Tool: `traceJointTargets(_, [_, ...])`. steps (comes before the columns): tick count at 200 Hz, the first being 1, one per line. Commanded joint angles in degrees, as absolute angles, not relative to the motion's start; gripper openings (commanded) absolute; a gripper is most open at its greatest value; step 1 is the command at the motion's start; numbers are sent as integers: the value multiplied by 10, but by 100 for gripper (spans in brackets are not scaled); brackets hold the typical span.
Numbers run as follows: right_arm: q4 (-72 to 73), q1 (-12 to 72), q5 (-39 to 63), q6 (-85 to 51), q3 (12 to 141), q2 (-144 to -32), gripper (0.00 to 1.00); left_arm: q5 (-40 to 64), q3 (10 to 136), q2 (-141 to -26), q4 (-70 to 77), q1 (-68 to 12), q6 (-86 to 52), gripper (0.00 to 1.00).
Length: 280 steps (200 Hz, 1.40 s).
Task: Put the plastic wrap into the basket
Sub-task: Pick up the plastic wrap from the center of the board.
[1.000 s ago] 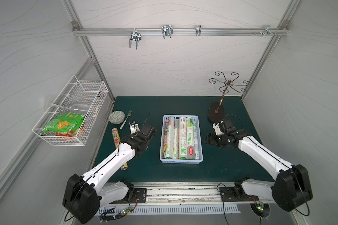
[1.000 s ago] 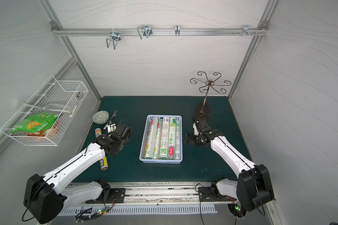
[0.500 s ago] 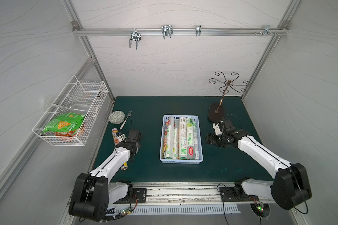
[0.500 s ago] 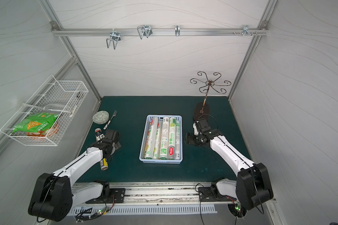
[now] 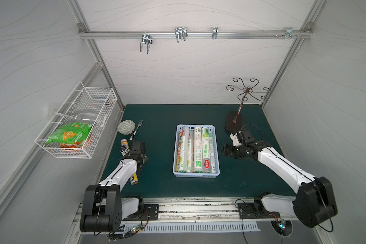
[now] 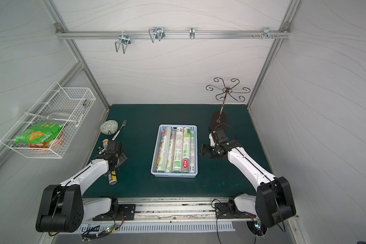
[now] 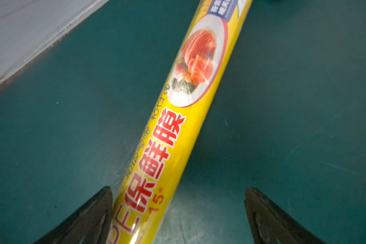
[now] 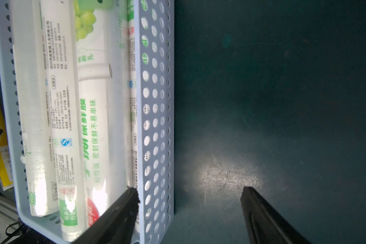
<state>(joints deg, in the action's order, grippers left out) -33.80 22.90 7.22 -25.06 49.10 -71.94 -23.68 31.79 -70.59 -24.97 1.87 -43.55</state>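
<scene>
One yellow plastic-wrap roll (image 7: 178, 126) lies loose on the green desk (image 5: 156, 118), in the left of both top views, well apart from the light-blue basket (image 5: 195, 175) at the centre. The basket already holds a row of white-green rolls (image 5: 195, 150) laid lengthwise.

The left pincer (image 7: 177, 188) stands wide open over the yellow roll and grips nothing. In the left wrist view the roll runs obliquely between the fingers, off-centre, with one finger (image 7: 101, 202) just beside its flank and the other well clear. The right pincer (image 8: 189, 189) is partly open and empty, beside the basket's perforated wall (image 8: 154, 105).

The roll looks light and stiff along its length. Its round body could roll away on the desk, and the glossy wrapper looks slippery. The best hold is probably across its width near mid-length, so it hangs level and neither end dips. The jaws would do well to square up to the roll and centre on it before closing. A firm squeeze should do no harm.
</scene>
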Motion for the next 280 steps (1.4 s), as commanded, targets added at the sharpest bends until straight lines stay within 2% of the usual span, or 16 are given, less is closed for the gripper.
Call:
traceJointTargets(1, [-332,224,82,-249,485,-720,81,-194,336,-722,-226,33,-435,99])
traceJointTargets(59, [-331,223,86,-249,486,-726,81,-164,349,-744,-214,33,-415,97])
traceJointTargets(119, [-332,222,90,-248,490,-735,81,-191,359,-722,-234,34,-419,97])
traceJointTargets(170, [-332,221,92,-247,491,-739,81,-158,372,-771,-240,47,-437,93])
traceJointTargets(193, [-331,219,95,-247,490,-739,81,-135,369,-784,-231,48,-445,88])
traceJointTargets(227, [-328,215,99,-248,488,-738,81,-101,370,-795,-218,48,-429,70])
traceJointTargets(263, [-327,214,101,-248,487,-737,81,-51,372,-821,-203,47,-416,55])
traceJointTargets(280, [-327,213,101,-248,486,-736,81,-34,368,-829,-194,43,-416,53])
